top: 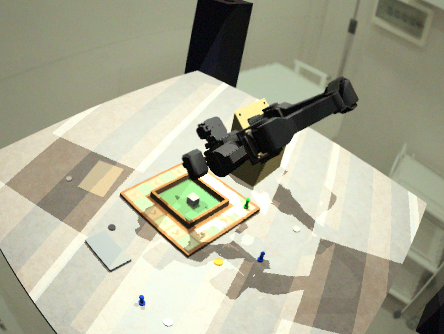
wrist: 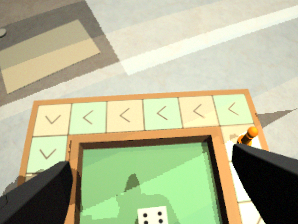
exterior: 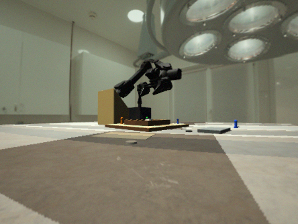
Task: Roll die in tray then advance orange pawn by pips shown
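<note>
The white die (top: pixel 193 199) (wrist: pixel 152 215) lies on the green floor of the tray (top: pixel 208 217) (wrist: pixel 150 136). Its upward face shows black pips in the wrist view, but the frame's bottom edge cuts it off, so the full count is not clear. My orange pawn (exterior: pixel 121 120) (wrist: pixel 248 136) stands on the board square just below the top right corner square in the wrist view; the arm hides it in the top view. My gripper (top: pixel 206 170) (exterior: pixel 152 91) (wrist: pixel 153 162) is open and empty above the tray, its right finger appearing close to the pawn in the wrist view.
A green pawn (top: pixel 247 204) stands on the board (top: pixel 167 239). Two blue pawns (top: pixel 261 256) (top: pixel 142 300) stand off the board. A grey slab (top: pixel 107 250), a yellow disc (top: pixel 218 262), a dark disc (top: pixel 111 227) and a cream sheet (top: pixel 101 178) lie around it. A tan block (exterior: pixel 110 107) stands behind.
</note>
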`<state>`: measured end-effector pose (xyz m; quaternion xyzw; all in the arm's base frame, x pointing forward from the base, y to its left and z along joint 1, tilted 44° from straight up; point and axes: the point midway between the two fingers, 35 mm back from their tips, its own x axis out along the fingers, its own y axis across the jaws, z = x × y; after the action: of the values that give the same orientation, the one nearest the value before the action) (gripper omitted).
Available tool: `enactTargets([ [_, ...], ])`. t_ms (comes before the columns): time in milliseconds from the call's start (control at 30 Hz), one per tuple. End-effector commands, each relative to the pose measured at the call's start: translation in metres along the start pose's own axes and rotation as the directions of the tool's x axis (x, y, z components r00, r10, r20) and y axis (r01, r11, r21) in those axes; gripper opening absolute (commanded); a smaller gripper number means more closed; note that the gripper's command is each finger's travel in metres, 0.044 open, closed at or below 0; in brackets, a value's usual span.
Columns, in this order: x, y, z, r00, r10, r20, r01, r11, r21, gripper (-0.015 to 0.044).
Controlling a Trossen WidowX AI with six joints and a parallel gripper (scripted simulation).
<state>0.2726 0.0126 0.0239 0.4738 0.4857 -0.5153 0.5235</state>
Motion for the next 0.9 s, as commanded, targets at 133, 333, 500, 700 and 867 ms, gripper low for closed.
enactTargets([
  [133, 0.031, -0.005, -0.009, 0.888, -0.098, -0.449, 0.080, 0.995, -0.060, 0.0440],
  [333, 0.039, 0.001, -0.010, 0.665, -0.002, -0.746, -0.003, 1.000, -0.005, 0.0440],
  [500, 0.040, -0.004, -0.009, 0.724, -0.039, -0.689, 0.034, 0.999, -0.021, 0.0440],
  [700, 0.055, -0.020, 0.000, 0.719, -0.036, -0.695, -0.164, 0.962, -0.219, 0.0309],
  [867, 0.074, -0.045, 0.009, 0.708, -0.030, -0.706, -0.427, 0.777, -0.462, 0.0200],
])
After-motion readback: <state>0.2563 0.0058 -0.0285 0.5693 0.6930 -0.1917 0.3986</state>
